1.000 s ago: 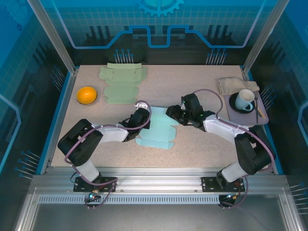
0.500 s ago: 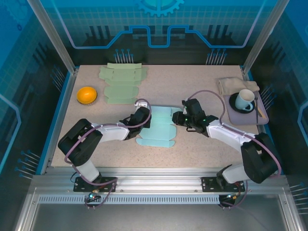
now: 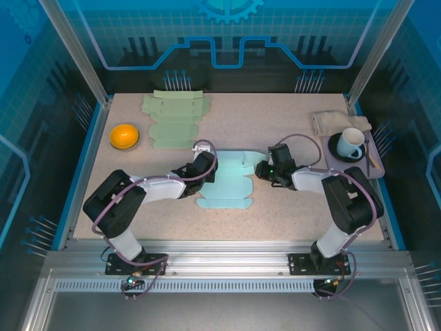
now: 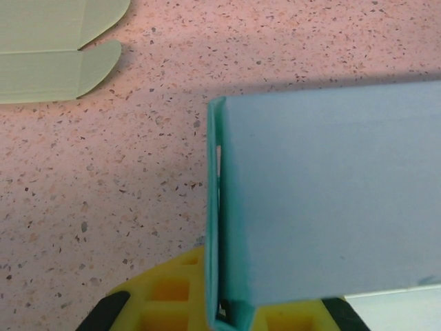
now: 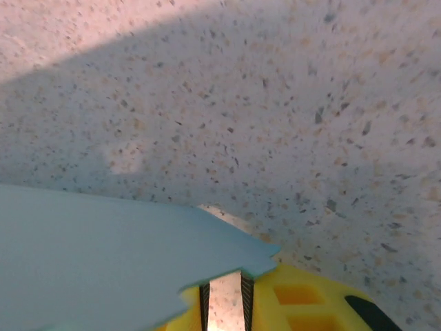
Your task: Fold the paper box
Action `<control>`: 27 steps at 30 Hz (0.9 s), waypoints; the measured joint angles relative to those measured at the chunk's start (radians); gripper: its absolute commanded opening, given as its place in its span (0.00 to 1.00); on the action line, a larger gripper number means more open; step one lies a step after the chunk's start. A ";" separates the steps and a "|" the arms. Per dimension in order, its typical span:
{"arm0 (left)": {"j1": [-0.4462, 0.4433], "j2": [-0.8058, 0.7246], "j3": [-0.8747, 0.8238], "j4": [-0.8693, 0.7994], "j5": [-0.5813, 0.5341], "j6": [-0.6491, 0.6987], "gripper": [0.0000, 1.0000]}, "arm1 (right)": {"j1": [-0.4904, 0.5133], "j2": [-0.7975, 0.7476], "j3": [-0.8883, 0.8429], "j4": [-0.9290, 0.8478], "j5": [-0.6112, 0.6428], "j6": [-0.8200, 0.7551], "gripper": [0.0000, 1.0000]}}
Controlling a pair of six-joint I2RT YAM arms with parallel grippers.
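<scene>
My right gripper (image 3: pixel 261 170) has swung in to the right edge of the paper box (image 3: pixel 226 183), which lies mid-way along the table (image 3: pixel 275 131) nearer its near edge. Its fingers have narrowed to a slit at a flap; whether they pinch it I cannot tell. My left gripper (image 3: pixel 209 171) stays clamped on the upturned left panel, so the next crease looks ready to start

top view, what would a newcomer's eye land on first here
The pale blue box blank lies mid-table, with the left pincer clamped on its left edge and the right pincer at its right edge. An orange bowl stands out on the table's left side.
</scene>
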 measured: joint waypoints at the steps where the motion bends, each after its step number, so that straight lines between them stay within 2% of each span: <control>1: 0.000 0.002 0.005 -0.006 0.000 -0.005 0.00 | 0.000 0.016 -0.001 0.019 -0.012 0.008 0.22; 11: -0.004 0.024 0.033 -0.037 -0.042 -0.032 0.00 | 0.000 0.057 -0.028 0.256 -0.138 0.097 0.22; 18: -0.005 0.028 0.036 -0.036 -0.043 -0.033 0.00 | 0.071 0.066 0.022 0.235 -0.143 0.096 0.22; 27: -0.006 0.032 0.036 -0.037 -0.059 -0.055 0.00 | 0.133 0.168 0.105 0.233 -0.094 0.127 0.19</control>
